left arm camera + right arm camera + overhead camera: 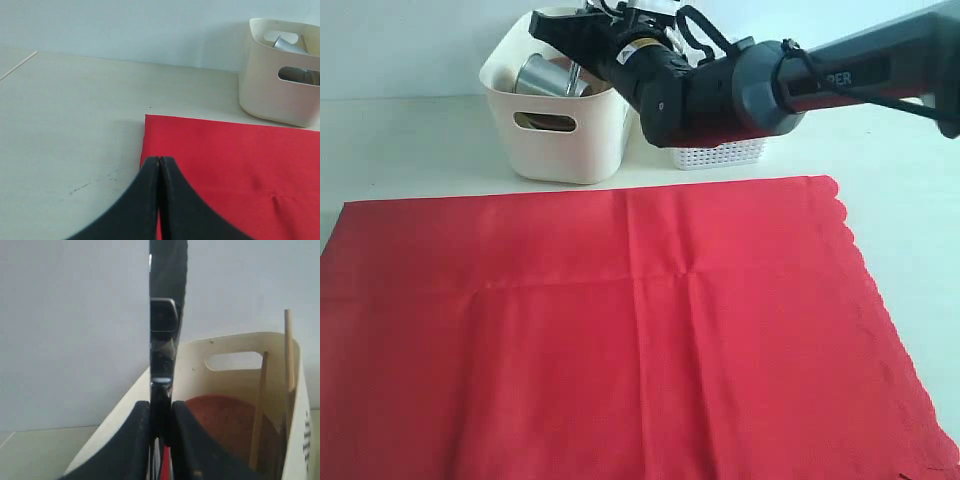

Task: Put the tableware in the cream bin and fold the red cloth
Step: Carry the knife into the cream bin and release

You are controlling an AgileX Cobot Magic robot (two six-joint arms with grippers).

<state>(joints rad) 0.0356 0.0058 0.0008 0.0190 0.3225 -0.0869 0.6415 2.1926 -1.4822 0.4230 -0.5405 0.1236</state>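
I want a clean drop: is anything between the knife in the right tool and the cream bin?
Nothing visible blocks it. The right tool holds the silver knife by the cream bin's open top; the brown plate, chopsticks and steel cup already sit inside it.

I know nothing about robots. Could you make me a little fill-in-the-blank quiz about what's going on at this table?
1. The silver table knife is gripped by the ____ end effector.
2. The steel cup sits inside the ____ bin.
3. The red cloth is not yet ____.
Missing words: right; cream; folded.
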